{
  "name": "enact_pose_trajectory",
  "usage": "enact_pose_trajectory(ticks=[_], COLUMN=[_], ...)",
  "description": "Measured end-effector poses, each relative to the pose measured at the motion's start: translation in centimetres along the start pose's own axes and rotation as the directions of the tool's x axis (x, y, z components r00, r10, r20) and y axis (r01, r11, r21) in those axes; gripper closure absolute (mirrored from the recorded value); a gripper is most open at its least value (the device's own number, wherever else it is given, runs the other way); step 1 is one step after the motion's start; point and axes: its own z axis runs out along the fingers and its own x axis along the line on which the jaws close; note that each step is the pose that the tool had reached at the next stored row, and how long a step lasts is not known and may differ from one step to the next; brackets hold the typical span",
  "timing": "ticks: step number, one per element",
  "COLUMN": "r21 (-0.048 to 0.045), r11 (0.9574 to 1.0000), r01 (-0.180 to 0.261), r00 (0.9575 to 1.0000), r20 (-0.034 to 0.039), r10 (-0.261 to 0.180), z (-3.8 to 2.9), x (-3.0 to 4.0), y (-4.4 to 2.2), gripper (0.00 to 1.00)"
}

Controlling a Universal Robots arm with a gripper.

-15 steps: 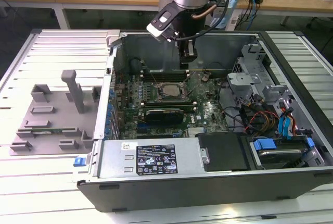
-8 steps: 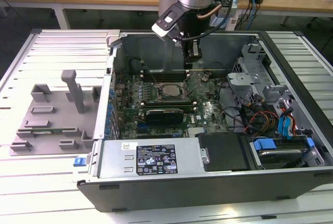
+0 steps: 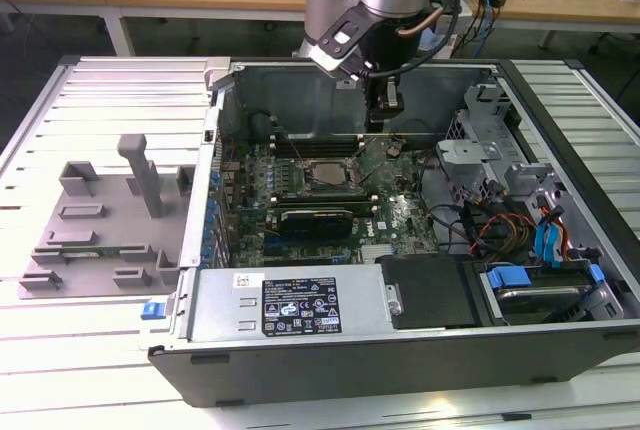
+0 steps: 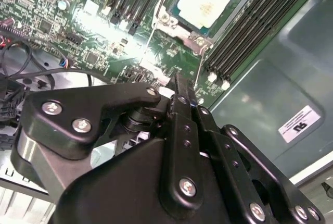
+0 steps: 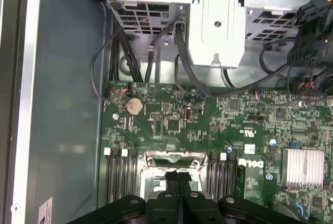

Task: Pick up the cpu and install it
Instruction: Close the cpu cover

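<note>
Fingers (image 5: 171, 181) pressed together on nothing: your gripper (image 5: 178, 176) hangs inside the open case (image 3: 220, 300), over the motherboard (image 5: 171, 109) just beside the socket (image 4: 171, 23). The cpu (image 4: 203, 0) lies flat in that socket, mid-board between two banks of memory slots (image 4: 250, 31).

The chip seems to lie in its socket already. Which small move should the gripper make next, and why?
Probably a short move toward the socket's raised levers. The chip already lies flat in its socket, and the gripper is shut on nothing, hanging over the board beside it. Pressing the levers down should keep the chip in place.
</note>
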Motion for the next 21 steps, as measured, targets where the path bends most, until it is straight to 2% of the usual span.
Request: enact_pose_trajectory(ticks=[8, 11, 15, 16, 19, 21], r21=[0.0028, 0.0047, 0.0046, 0.0047, 0.0103, 0.0193], r11=[1.0000, 1.0000, 1.0000, 1.0000, 0.9999, 0.9998], r01=[0.000, 0.000, 0.000, 0.000, 0.000, 0.000], r00=[1.0000, 1.0000, 1.0000, 1.0000, 1.0000, 1.0000], r20=[0.0002, -0.0001, -0.0005, -0.0002, -0.0004, -0.0004], r10=[0.000, 0.000, 0.000, 0.000, 0.000, 0.000], z=[0.27, 0.87, 1.00, 1.21, 2.43, 3.42], x=[-0.15, -0.17, -0.17, -0.17, -0.19, -0.22], y=[2.73, 3.07, 3.09, 3.09, 3.23, 3.58], gripper=[0.89, 0.89, 0.89, 0.89, 0.89, 0.89])
